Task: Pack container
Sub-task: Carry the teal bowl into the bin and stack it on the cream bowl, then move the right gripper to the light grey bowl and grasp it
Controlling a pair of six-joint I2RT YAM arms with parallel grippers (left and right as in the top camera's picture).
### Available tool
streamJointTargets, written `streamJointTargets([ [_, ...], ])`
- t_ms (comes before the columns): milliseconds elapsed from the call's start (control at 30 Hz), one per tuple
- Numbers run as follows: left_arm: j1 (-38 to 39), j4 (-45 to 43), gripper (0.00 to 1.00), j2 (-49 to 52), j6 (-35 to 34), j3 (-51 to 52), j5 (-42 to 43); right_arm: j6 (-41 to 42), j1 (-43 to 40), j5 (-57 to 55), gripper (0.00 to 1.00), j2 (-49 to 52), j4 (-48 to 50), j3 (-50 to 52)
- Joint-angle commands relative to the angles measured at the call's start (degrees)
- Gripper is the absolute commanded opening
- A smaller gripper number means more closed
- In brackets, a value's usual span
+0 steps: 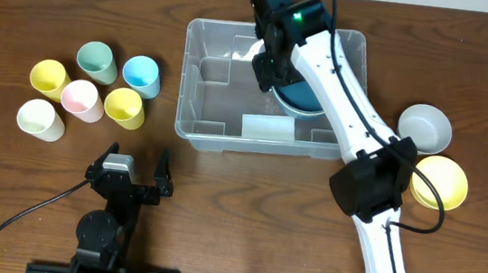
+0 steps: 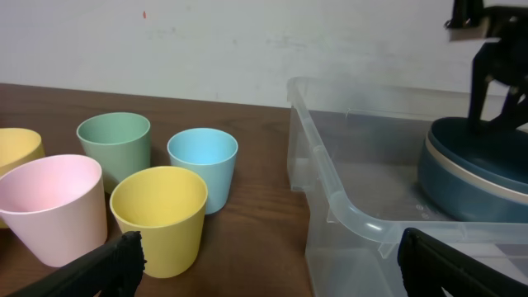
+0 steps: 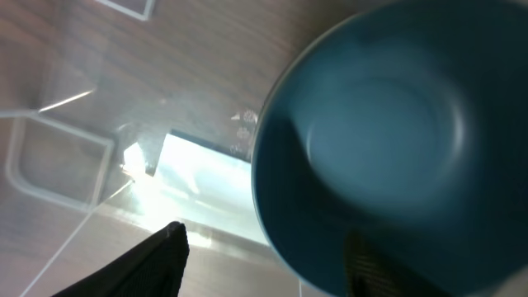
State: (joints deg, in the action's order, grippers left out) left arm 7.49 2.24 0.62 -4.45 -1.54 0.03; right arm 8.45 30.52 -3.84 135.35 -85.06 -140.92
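Observation:
The clear plastic container (image 1: 188, 76) stands at the middle back of the table, with a pale label (image 1: 267, 127) inside its front wall. A dark blue bowl (image 1: 304, 98) sits upright in its right half. My right gripper (image 1: 268, 66) is down inside the container, open. In the right wrist view (image 3: 264, 260) its fingers straddle the bowl's (image 3: 388, 140) near rim, one finger inside the bowl and one outside. My left gripper (image 1: 137, 158) is open and empty near the front edge, left of the container (image 2: 338, 198); it sees the bowl (image 2: 470, 177).
Several pastel cups stand to the left of the container: green (image 1: 97, 60), blue (image 1: 141, 74), yellow (image 1: 49, 78), pink (image 1: 82, 99), yellow (image 1: 125, 107), white (image 1: 40, 119). A white bowl (image 1: 425, 126) and a yellow bowl (image 1: 442, 182) sit to its right.

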Motion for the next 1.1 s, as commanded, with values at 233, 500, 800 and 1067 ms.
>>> streamJointTargets([
  [233, -0.31, 1.88, 0.98, -0.39, 0.15, 1.31, -0.61, -0.72, -8.39, -0.24, 0.75, -11.82, -4.00, -7.80],
  [500, -0.31, 1.88, 0.98, -0.39, 0.15, 1.29, -0.61, 3.10, -26.71, 1.49, 0.75, -12.66, -9.38, -5.73],
  [800, -0.28, 1.88, 0.98, -0.39, 0.15, 1.29, -0.61, 3.32, -43.65, 8.83, 0.76, -12.66, -6.49, 8.11],
  [1067, -0.28, 1.88, 0.98, -0.39, 0.15, 1.29, -0.61, 3.28, -50.69, 8.83, 0.77, -12.66, 3.52, 26.95],
])
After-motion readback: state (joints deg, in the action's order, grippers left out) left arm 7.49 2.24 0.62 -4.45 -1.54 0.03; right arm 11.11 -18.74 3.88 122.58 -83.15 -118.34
